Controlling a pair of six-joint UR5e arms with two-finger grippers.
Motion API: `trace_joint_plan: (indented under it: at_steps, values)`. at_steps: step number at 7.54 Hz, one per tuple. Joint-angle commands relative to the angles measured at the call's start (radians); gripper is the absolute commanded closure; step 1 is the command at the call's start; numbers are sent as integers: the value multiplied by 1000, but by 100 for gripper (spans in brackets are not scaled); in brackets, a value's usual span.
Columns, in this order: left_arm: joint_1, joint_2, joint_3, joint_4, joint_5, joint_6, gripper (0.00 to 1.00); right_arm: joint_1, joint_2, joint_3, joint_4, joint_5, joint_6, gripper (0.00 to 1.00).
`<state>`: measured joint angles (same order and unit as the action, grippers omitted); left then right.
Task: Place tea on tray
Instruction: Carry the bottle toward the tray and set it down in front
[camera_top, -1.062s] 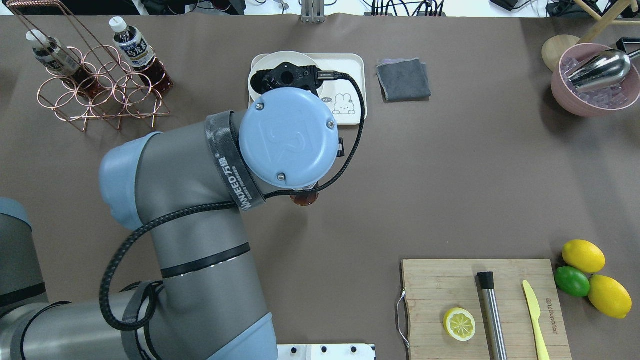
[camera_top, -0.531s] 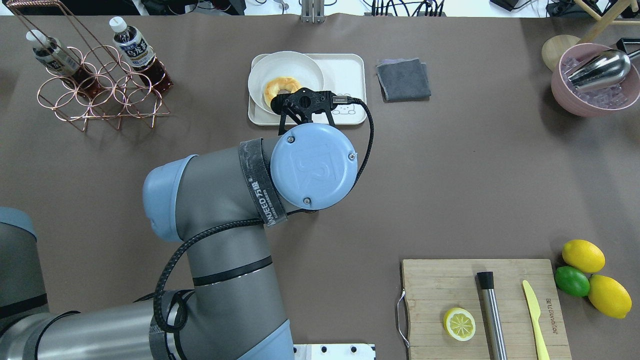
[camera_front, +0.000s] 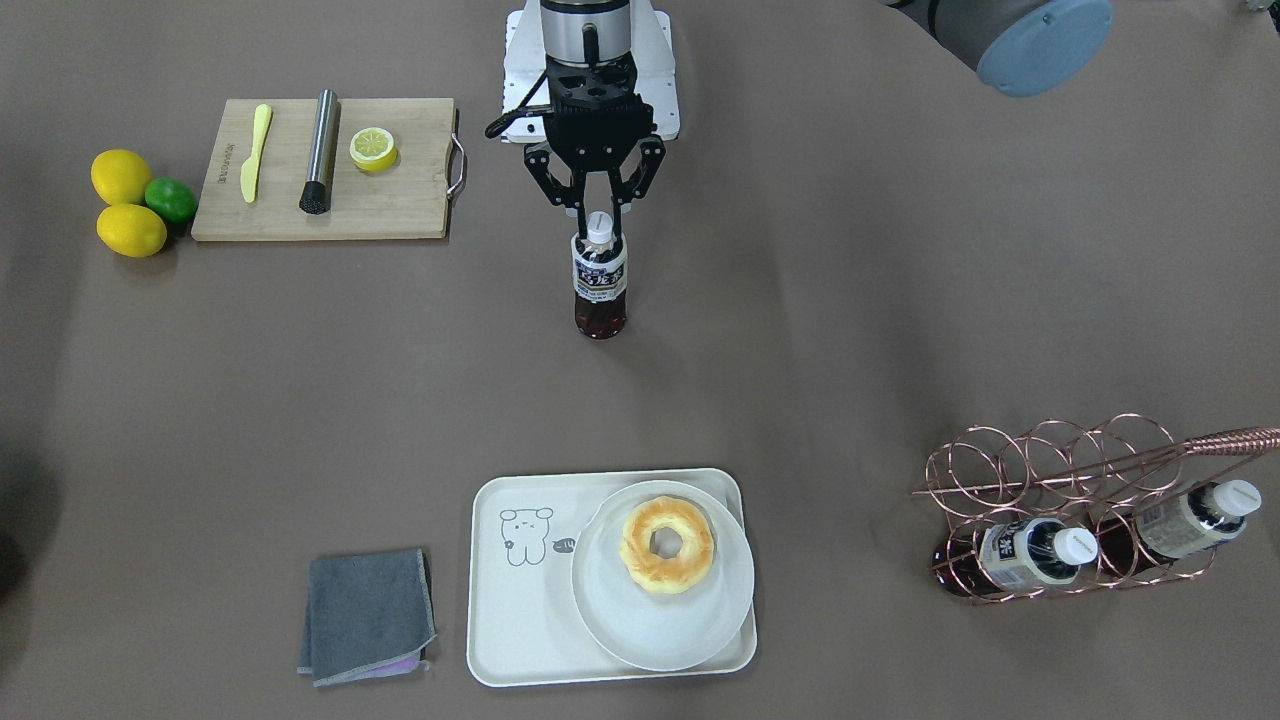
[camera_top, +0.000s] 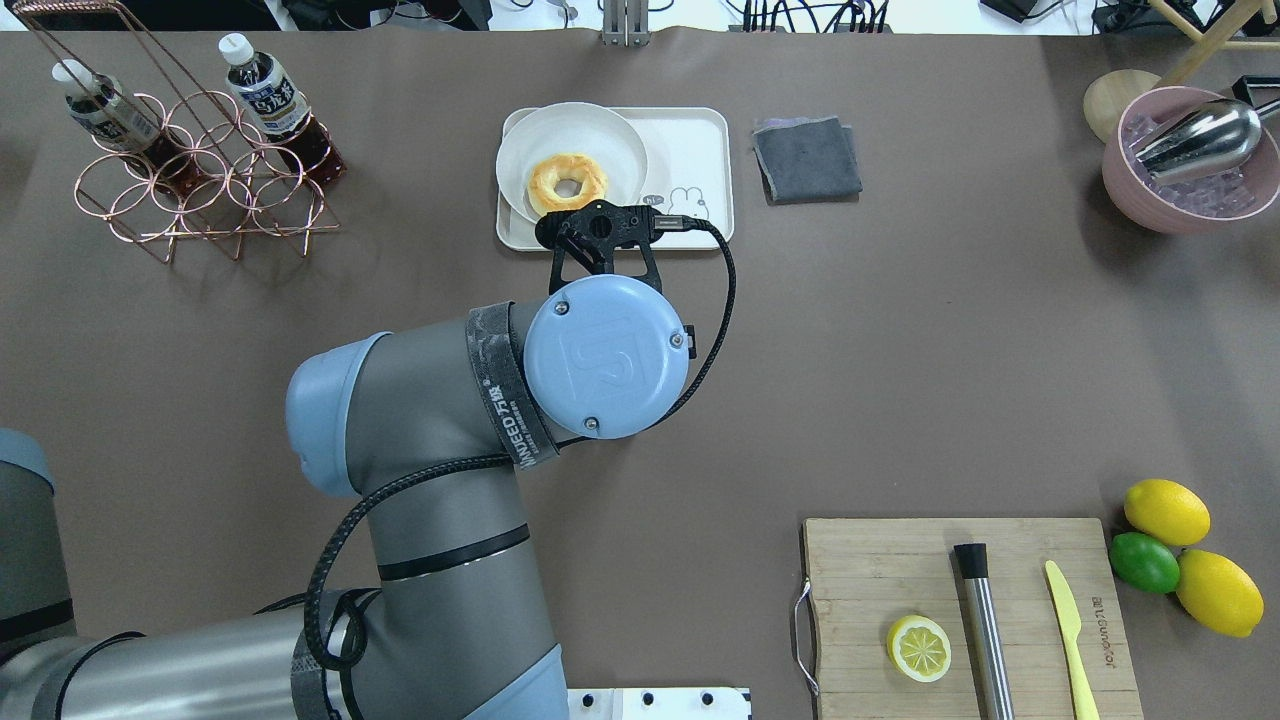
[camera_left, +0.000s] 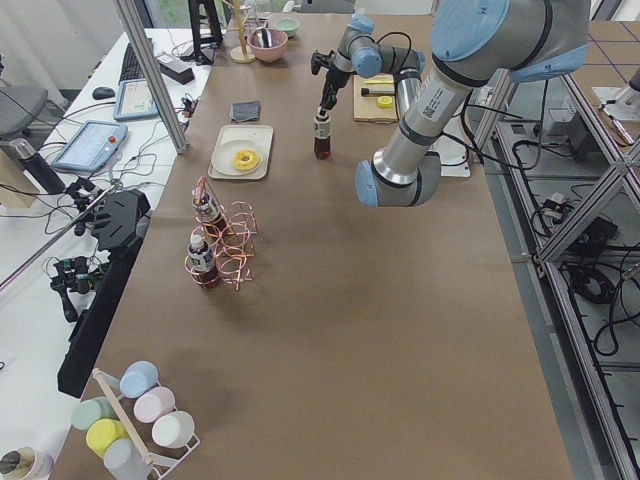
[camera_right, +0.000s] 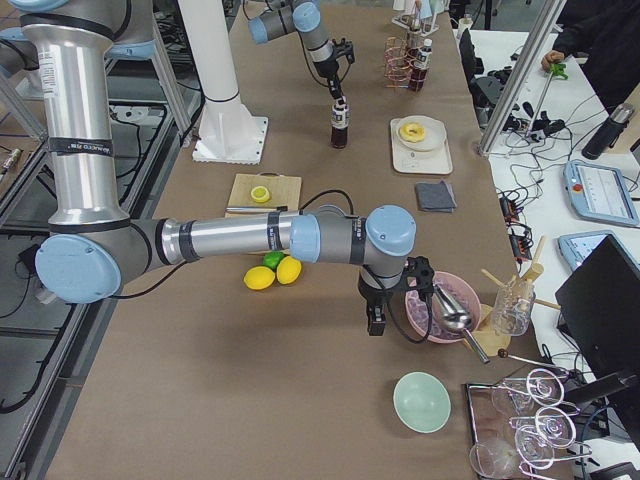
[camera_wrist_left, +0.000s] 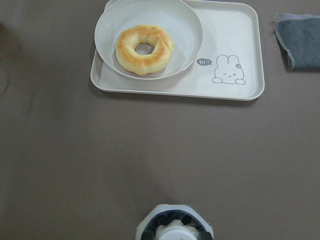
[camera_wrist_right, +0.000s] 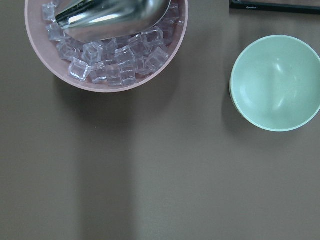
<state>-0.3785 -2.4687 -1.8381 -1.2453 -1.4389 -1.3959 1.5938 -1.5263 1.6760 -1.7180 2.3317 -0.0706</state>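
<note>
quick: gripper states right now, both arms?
Left gripper: closed on the tea bottle, gripping it at the cap.
Right gripper: empty; whether it is open or closed cannot be told.

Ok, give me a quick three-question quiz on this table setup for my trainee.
1. True or false: the tea is not yet on the tray.
2. What lies on the plate? A: lemon half. B: doughnut. C: grey cloth.
3. How many bottles sit in the copper rack?
Key: 1 true; 2 B; 3 two.
</note>
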Motion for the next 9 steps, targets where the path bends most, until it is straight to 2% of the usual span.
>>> trace_joint_plan:
  at_steps: [1, 4, 6, 8, 9]
  values:
    - [0, 2, -6, -3, 2, 8, 2, 0, 2, -2, 0, 0, 0, 0]
    - [-64, 22, -108, 21, -11, 136, 2, 0, 12, -2, 1, 0, 2, 0]
    - [-121, 123, -150, -67, -11, 136, 2, 2, 18, -2, 0, 0, 2, 0]
    - [-151, 271, -161, -240, -9, 176, 2, 0, 26, 10, 0, 5, 15, 0]
    - [-180, 337, -168, -285, -9, 181, 2, 0, 29, 25, 1, 8, 40, 0]
